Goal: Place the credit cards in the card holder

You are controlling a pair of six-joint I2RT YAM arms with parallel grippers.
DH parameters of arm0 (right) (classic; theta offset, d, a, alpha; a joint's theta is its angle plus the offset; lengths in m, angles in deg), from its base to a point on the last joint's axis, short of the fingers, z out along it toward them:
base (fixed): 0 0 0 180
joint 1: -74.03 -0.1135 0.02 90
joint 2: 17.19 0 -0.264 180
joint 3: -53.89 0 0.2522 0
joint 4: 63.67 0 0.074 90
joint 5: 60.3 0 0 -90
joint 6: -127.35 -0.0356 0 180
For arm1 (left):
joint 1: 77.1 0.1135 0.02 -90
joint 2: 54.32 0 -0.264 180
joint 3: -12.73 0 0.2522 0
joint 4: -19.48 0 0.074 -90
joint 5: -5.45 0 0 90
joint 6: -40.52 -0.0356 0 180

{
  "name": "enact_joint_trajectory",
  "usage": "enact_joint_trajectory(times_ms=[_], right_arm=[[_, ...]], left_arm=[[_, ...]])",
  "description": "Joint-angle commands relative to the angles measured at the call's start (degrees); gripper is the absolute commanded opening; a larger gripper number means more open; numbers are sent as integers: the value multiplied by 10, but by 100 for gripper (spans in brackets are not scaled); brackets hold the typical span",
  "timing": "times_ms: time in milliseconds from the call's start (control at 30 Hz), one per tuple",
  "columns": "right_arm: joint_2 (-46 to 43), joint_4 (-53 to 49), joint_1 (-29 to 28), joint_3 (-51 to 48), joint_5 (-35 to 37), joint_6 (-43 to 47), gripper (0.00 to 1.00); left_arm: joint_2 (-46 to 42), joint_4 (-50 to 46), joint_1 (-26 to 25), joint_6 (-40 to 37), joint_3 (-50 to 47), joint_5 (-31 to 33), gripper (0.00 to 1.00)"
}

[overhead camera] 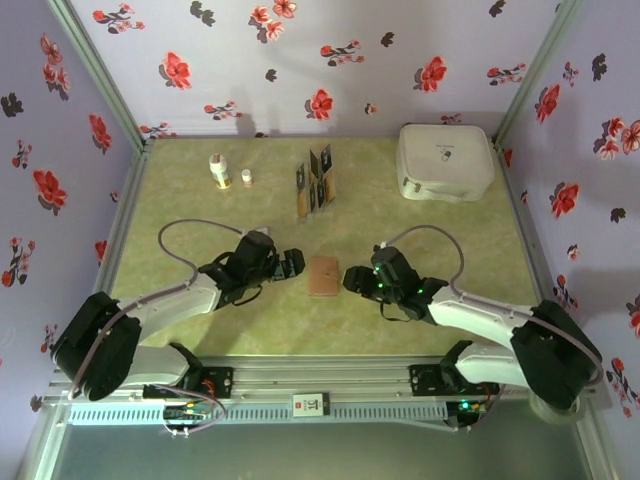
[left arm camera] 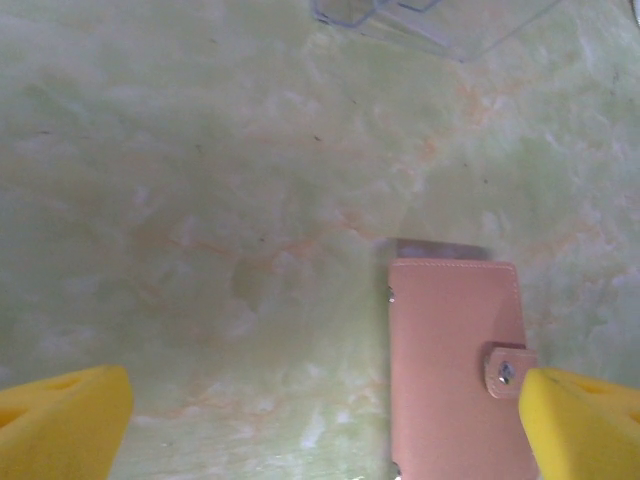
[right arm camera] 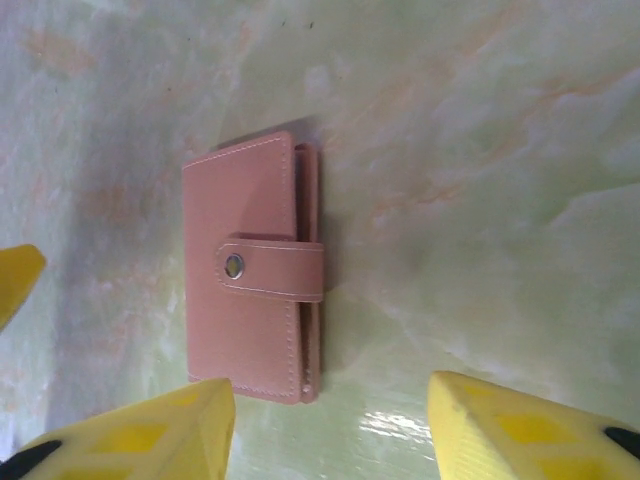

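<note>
Roughly at the middle of the glossy, pale green marbled tabletop [overhead camera: 200, 215], a small flat reddish-brown leather-like card holder [overhead camera: 324, 275] lies closed. It is a rectangle with stitched edges, rounded corners and a narrow strap fastened by a round metal snap [right arm camera: 233, 265]. At 12 o'clock from it, well apart, stands the slotted wood-and-clear upright rack [overhead camera: 303, 203], with the thin dark rectangular credit cards [overhead camera: 321, 166] upright in its slots. Two small white bottles [overhead camera: 219, 171] stand toward 10 o'clock, and a large white rounded case [overhead camera: 446, 160] sits toward 1 o'clock near the right wall. The left gripper [overhead camera: 291, 264] hovers just beside the holder at 9 o'clock, its jaws spread wide with nothing between them. In the left wrist view its blunt yellow fingers [left arm camera: 62, 420] frame bare table, and the holder's snap edge lies close to the right-hand one. The right gripper [overhead camera: 354, 280] sits at 3 o'clock, jaws apart and gripping nothing. Its wrist view shows the holder's short edge just beside one yellow fingertip [right arm camera: 150, 430], though whether they touch cannot be told. Bare table surrounds the holder on its 12 and 6 o'clock sides, and the rail at the near edge lies well clear of it.
</note>
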Motion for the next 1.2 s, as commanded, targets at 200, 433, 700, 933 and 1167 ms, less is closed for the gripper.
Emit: enact_joint_trajectory(times_ms=[200,433,700,933,1167], right_arm=[[68,92,-33,4,-16,-34,43],[85,100,-44,2,-8,-32,40],[107,124,-45,1,-15,-40,40],[130,152,-45,3,-27,-46,39],[158,177,-45,6,-38,-55,38]], left_arm=[[12,37,-26,24,5,16,100],[15,50,-32,26,0,14,100],[27,59,-35,23,0,15,100],[38,66,-37,21,-2,15,100],[52,76,-38,17,-3,14,100]])
